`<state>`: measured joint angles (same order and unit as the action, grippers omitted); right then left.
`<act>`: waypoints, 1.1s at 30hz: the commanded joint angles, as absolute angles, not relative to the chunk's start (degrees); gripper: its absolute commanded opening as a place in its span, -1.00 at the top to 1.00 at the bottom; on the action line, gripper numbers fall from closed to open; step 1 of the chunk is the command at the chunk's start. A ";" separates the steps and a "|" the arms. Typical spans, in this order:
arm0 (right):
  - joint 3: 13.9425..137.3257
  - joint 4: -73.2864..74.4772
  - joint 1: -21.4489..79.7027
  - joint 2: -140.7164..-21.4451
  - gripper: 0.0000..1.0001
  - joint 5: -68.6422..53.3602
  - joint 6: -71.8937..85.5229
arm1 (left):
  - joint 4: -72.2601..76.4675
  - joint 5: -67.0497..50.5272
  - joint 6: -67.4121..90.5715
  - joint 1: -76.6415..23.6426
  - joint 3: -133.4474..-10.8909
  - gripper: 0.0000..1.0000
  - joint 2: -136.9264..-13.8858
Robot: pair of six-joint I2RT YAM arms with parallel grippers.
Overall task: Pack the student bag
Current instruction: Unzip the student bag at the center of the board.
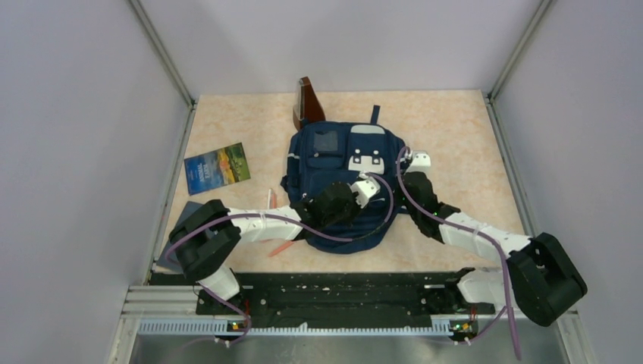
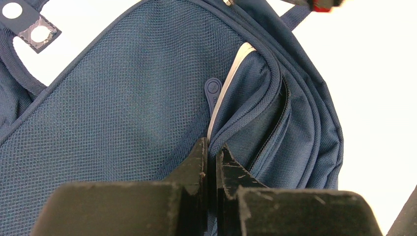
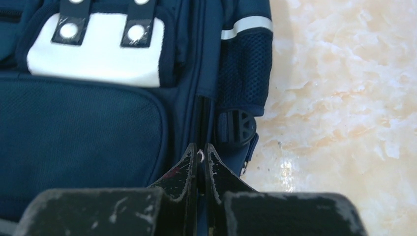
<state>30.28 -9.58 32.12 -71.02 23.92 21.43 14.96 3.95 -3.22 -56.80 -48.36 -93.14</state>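
Two arms are on the bag [image 1: 318,155], which lies flat in the middle of the table [image 1: 470,129], with a book [image 1: 217,167] well off to its left. From above, my left gripper [image 1: 370,184] sits over the bag's front and my right gripper [image 1: 415,160] is at its right edge.

Left wrist: the jaws are clenched, tips meeting where a pale stripe [image 2: 239,54] runs down beside a zip tab [image 2: 212,88]. Whether they nip fabric or only press on it, I cannot tell.

Right wrist: these jaws are clenched too, right on the side zip [image 3: 202,115], with a small pale glint between the tips. It may be the puller; I cannot say for sure.

My worry is the pull. If the right tips have only a sliver of that puller, it may slip out once I draw along the zip. If the left hold is weak, nothing anchors the bag, and I judge it would slide or bunch rather than open. Loose cloth could also jam in the teeth.
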 commanded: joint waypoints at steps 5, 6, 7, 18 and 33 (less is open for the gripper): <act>25.22 -9.10 37.12 -63.12 1.00 22.34 16.82 | 12.82 7.99 -0.25 -53.25 -50.32 1.00 -92.37; 24.39 -8.85 37.62 -62.27 1.00 22.33 17.22 | 13.00 7.89 -0.24 -53.12 -50.40 1.00 -92.37; 23.84 -8.75 38.09 -61.48 1.00 22.06 17.58 | 13.15 7.53 -0.19 -52.90 -50.37 1.00 -92.37; 21.24 -5.13 48.11 -52.28 1.00 22.15 25.73 | 15.70 4.51 1.76 -51.94 -50.96 1.00 -93.54; 18.38 -16.47 63.72 -54.73 1.00 31.67 35.67 | 20.09 1.20 1.98 -51.94 -51.93 1.00 -96.15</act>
<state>18.11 -5.50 59.77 -54.00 34.46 30.33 14.66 -0.27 0.80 -53.17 -50.04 -94.41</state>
